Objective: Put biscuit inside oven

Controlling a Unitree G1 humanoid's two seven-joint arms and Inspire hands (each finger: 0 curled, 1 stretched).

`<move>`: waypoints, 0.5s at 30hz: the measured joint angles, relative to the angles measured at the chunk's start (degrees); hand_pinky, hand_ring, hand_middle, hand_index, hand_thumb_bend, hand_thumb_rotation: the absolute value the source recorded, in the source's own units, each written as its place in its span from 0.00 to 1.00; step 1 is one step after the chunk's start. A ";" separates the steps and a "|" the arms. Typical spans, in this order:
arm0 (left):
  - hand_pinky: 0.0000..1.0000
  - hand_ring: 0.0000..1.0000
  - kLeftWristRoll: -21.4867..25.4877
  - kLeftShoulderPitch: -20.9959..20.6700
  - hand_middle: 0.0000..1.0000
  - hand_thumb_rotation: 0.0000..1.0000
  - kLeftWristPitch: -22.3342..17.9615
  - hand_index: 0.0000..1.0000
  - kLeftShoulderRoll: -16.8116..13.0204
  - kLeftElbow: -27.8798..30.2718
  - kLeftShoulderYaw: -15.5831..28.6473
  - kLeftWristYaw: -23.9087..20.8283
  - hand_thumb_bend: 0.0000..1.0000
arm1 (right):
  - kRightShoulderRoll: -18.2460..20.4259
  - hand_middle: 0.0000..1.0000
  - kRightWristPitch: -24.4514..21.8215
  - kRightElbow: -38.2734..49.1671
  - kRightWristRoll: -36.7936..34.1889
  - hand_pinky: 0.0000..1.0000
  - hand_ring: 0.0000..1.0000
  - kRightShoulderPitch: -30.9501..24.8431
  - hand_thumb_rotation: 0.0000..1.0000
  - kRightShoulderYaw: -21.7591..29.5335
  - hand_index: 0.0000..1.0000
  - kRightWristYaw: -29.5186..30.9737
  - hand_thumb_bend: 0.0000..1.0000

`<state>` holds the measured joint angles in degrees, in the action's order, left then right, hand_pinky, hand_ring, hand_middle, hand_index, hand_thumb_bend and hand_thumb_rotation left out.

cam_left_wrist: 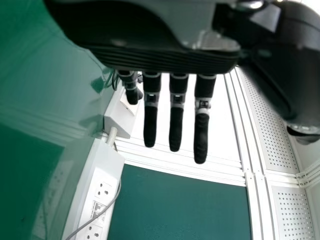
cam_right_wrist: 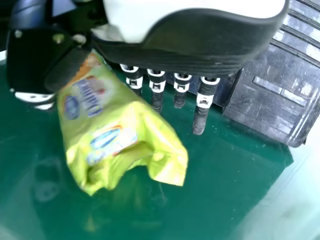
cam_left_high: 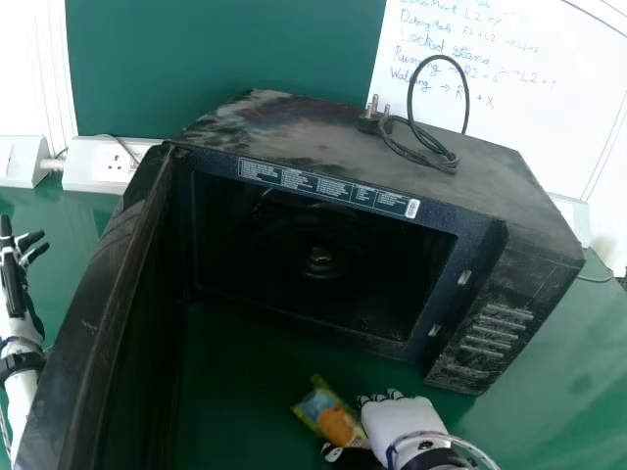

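Before the oven [cam_left_high: 524, 279], the right hand [cam_left_high: 400, 421] is open beside the part-hidden biscuit [cam_left_high: 331, 416].

There are two hands, one left hand [cam_left_high: 14, 279] and one right hand [cam_left_high: 402, 419], one biscuit packet [cam_left_high: 331, 416], one oven [cam_left_high: 294, 127], one oven door [cam_left_high: 103, 294], one plug [cam_left_high: 369, 122], one cord [cam_left_high: 466, 98], one table [cam_left_high: 235, 392].

the left robot hand [cam_left_high: 13, 279], fingers [cam_left_wrist: 176, 127] straight, is near the white socket box [cam_left_wrist: 102, 167]; a grey cable [cam_left_wrist: 111, 202] crosses the box, the green bench [cam_left_wrist: 30, 150] beside it.
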<state>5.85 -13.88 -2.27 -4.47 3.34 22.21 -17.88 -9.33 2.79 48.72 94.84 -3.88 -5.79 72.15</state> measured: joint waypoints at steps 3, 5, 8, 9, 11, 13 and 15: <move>0.70 0.67 0.01 0.00 0.69 0.04 0.00 0.50 0.00 0.00 0.00 0.09 0.50 | -0.32 0.96 0.21 0.18 -0.04 0.79 0.95 0.07 0.15 0.04 0.93 0.53 0.78; 0.70 0.66 0.01 0.00 0.69 0.04 0.00 0.50 0.00 0.00 0.00 0.10 0.50 | -0.36 0.96 0.29 0.24 -0.02 0.79 0.95 0.13 0.15 0.06 0.93 0.82 0.76; 0.70 0.66 0.02 0.00 0.68 0.04 0.00 0.50 0.00 0.00 0.01 0.12 0.50 | -0.42 0.95 0.39 0.25 0.07 0.77 0.94 0.38 0.17 0.05 0.92 1.34 0.76; 0.70 0.66 0.02 0.00 0.68 0.04 0.00 0.50 -0.01 0.00 0.01 0.15 0.50 | -0.44 0.95 0.41 0.24 0.14 0.77 0.94 0.36 0.17 0.03 0.92 1.33 0.76; 0.70 0.66 0.03 0.00 0.68 0.04 -0.01 0.50 -0.01 0.00 0.01 0.22 0.50 | -0.46 0.95 0.46 0.18 0.29 0.77 0.94 0.22 0.16 -0.04 0.92 1.07 0.75; 0.70 0.67 0.05 0.00 0.69 0.04 -0.01 0.50 -0.01 0.00 0.01 0.39 0.50 | -0.46 0.95 0.47 -0.03 0.42 0.78 0.94 -0.12 0.16 -0.11 0.92 0.42 0.75; 0.70 0.67 0.05 0.00 0.69 0.04 -0.03 0.50 -0.03 0.00 0.01 0.50 0.50 | -0.48 0.95 0.47 -0.19 0.48 0.79 0.94 -0.43 0.17 -0.16 0.92 -0.14 0.78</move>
<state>5.90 -13.88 -2.31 -4.50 3.33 22.22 -17.38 -9.81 3.26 48.53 95.32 -4.31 -5.95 72.00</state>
